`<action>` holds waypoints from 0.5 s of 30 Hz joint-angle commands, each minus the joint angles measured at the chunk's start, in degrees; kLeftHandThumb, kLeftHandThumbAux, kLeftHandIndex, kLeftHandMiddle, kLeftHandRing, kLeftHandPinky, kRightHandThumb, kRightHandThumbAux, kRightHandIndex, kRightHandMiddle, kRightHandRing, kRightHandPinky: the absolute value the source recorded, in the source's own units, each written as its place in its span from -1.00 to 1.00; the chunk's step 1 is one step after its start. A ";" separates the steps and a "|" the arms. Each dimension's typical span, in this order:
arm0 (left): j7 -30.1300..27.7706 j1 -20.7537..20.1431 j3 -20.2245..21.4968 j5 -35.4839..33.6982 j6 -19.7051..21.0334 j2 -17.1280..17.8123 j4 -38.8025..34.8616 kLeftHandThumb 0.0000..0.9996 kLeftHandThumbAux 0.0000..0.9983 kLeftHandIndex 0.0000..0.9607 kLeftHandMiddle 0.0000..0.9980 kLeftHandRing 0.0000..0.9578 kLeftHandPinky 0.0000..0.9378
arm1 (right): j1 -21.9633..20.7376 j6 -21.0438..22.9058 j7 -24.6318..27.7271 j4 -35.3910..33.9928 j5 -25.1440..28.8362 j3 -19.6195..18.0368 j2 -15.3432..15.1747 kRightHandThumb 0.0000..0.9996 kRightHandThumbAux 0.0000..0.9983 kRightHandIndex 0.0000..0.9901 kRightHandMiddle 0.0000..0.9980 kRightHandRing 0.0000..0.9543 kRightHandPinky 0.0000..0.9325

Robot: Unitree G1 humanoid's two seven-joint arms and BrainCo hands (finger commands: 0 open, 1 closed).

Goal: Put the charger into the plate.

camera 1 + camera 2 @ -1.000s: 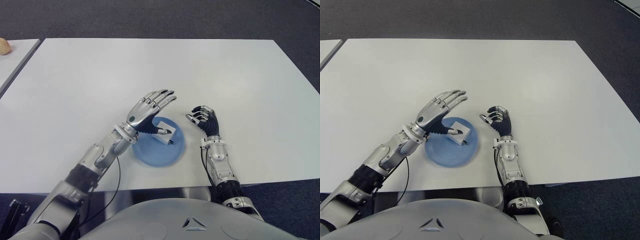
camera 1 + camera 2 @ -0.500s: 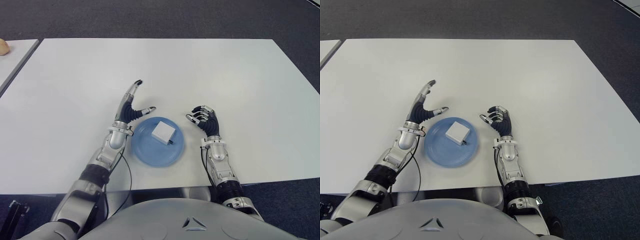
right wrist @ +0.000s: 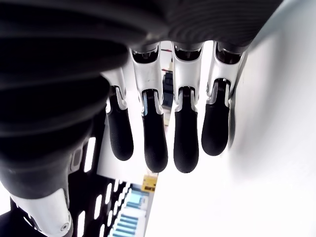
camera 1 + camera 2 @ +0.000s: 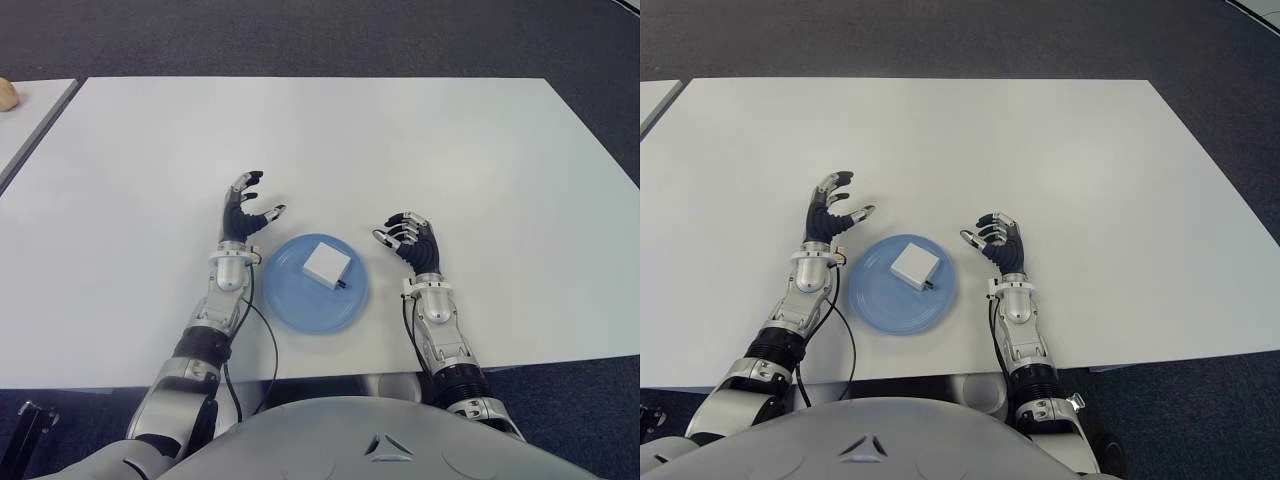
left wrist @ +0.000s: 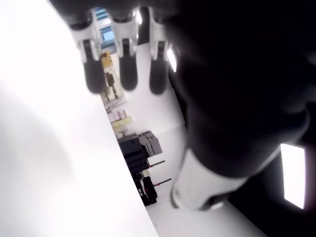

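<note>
sitting flat in the blue plate (image 4: 300, 305), the white charger (image 4: 327, 263) looks done to me, a bit off centre toward the far rim with its dark plug end pointing right. left robot hand (image 4: 243, 211) is just beside the plate's left edge, palm up off the bench (image 4: 420, 140), fingers loosely spread and holding nothing, so i'd guess it's clear of the drop. right robot hand (image 4: 409, 240) shows just right of the plate, fingers half curled, empty too.

1 charger (image 4: 327, 263), 1 plate (image 4: 295, 300), seemingly.
</note>
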 commanded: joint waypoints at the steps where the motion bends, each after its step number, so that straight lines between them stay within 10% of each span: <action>1: -1.83 0.78 1.99 -1.97 0.94 0.45 2.53 -0.79 0.99 -0.36 -0.29 -0.28 -0.17 | 1.01 1.92 0.18 -0.19 -0.01 0.13 -0.13 0.41 0.46 -0.14 -0.02 0.07 0.11; 3: -2.48 0.38 2.82 -2.50 -0.39 1.09 5.17 -0.75 1.00 -0.24 -0.20 -0.17 -0.06 | 1.07 2.04 0.36 -0.29 0.20 0.09 -0.15 0.41 0.46 -0.14 -0.02 0.06 0.09; 7: -3.10 -0.36 3.70 -2.77 -2.57 1.88 9.08 0.16 0.56 -0.13 -0.01 0.01 0.03 | 1.12 2.25 0.57 -0.42 0.40 0.05 -0.23 0.41 0.46 -0.14 -0.02 0.06 0.07; 15: -4.25 1.56 2.83 -1.70 -1.47 1.97 8.05 0.40 0.44 -0.10 0.27 0.31 0.30 | 1.18 3.04 1.00 -1.03 0.80 -0.16 -0.41 0.41 0.46 -0.14 -0.02 0.06 0.09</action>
